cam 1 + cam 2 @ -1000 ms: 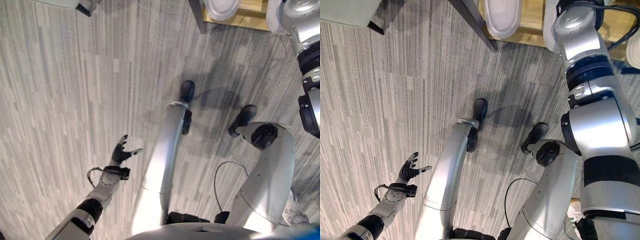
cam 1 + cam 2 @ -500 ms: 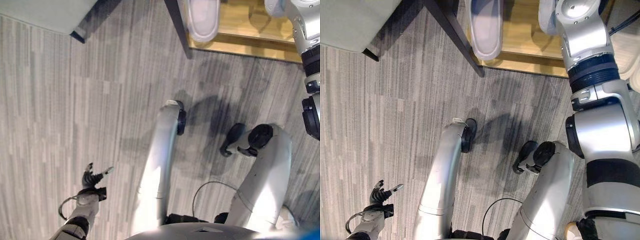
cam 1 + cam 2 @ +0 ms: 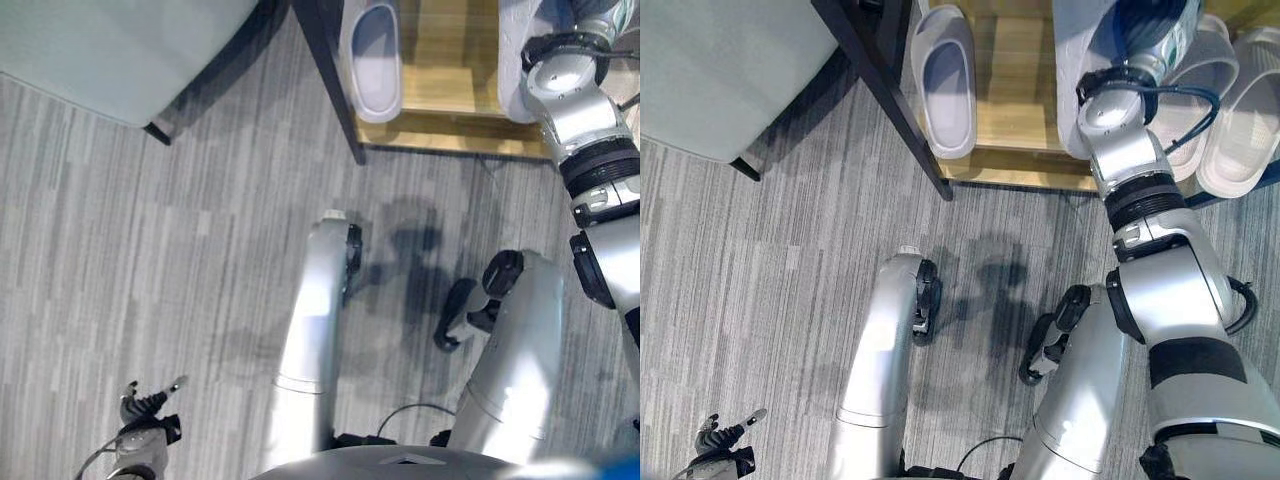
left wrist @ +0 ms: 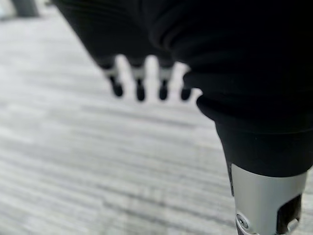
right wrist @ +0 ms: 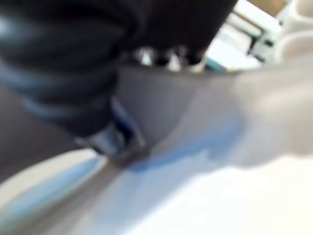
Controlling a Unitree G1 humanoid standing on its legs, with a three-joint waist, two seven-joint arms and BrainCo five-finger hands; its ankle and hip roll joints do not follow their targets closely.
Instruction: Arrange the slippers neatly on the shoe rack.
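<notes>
Two beige slippers [image 3: 1220, 110] in right eye view; left robot hand [image 4: 146, 83] open, empty.

Pale lilac slipper [image 3: 945, 80], tan wood rack [image 3: 1012, 100] (grey-streaked floor [image 3: 770, 270]).

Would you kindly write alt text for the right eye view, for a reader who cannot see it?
The robot's right arm reaches up to a wooden shoe rack holding pale slippers: one at the rack's left, a pair at its right. The left hand hangs open, low over grey striped carpet; a grey seat sits upper left.
</notes>
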